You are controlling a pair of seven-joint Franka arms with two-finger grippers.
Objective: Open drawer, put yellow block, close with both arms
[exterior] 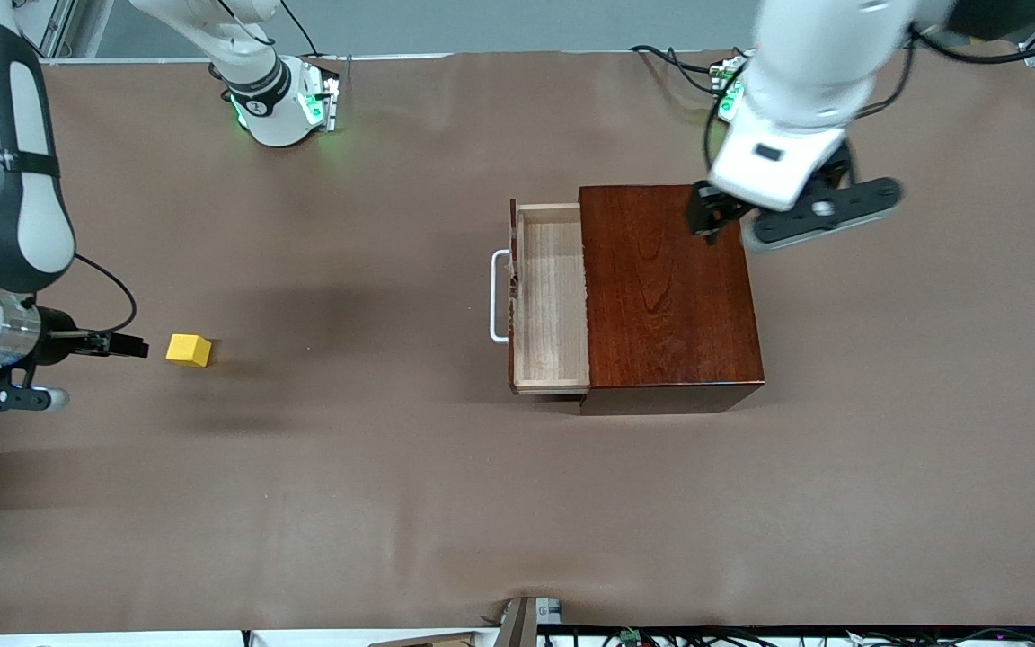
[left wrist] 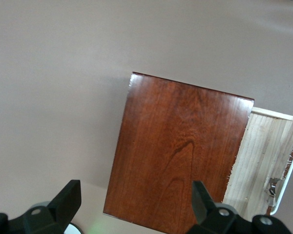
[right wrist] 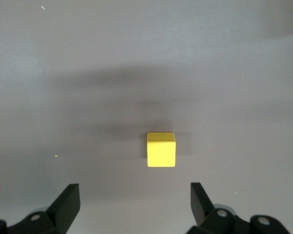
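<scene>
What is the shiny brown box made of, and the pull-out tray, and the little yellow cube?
The box looks like wood with a glossy dark reddish varnish: grain lines show and its top reflects light. The drawer tray looks like pale, unfinished wood with fine straight grain; its white handle could be painted metal or plastic. The yellow block is plain matte yellow, maybe painted wood or plastic.

Colours here: the yellow block is plain bright yellow all over. The box is glossy dark reddish-brown mahogany with swirly darker grain. Its drawer is pale light wood with fine straight grain, plus a white handle. The table cover is flat dull brown. Arms are white with black bands, black grippers, green lights glowing at the bases.
</scene>
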